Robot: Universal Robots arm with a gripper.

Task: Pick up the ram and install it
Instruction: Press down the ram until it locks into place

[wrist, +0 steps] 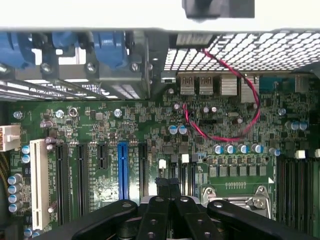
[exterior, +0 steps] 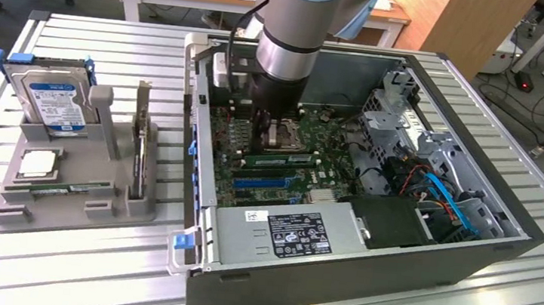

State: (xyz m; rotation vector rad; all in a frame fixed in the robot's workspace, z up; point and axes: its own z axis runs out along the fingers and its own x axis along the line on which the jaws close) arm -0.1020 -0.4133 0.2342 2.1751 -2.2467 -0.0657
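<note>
- The gripper (wrist: 167, 186) hangs inside the open computer case (exterior: 504, 249), low over the motherboard (wrist: 100, 125), just beside the CPU socket (wrist: 235, 192)
- Its fingers are clenched together, and nothing shows between them
- The ram (exterior: 68, 189) appears to be the green stick already in a motherboard slot, right under the gripper; an expansion card stands on edge in the grey tray (exterior: 13, 212) on the table, near the hard drive (exterior: 52, 103)
- So the pick-up looks done, and the step in hand is judged to be pressing the ram down into its slot
- Doing it well probably calls for jaws kept shut as they come down, and a push on the stick's top edge, so that it goes in level
- Pads are best kept off the contact edge and off the chips
- A stick standing in its slot leaves little to press on, so a slow, square descent matters
- The red cable (wrist: 235, 107) loops over the board near the rear ports, and any move out of the case should keep clear of it
</note>
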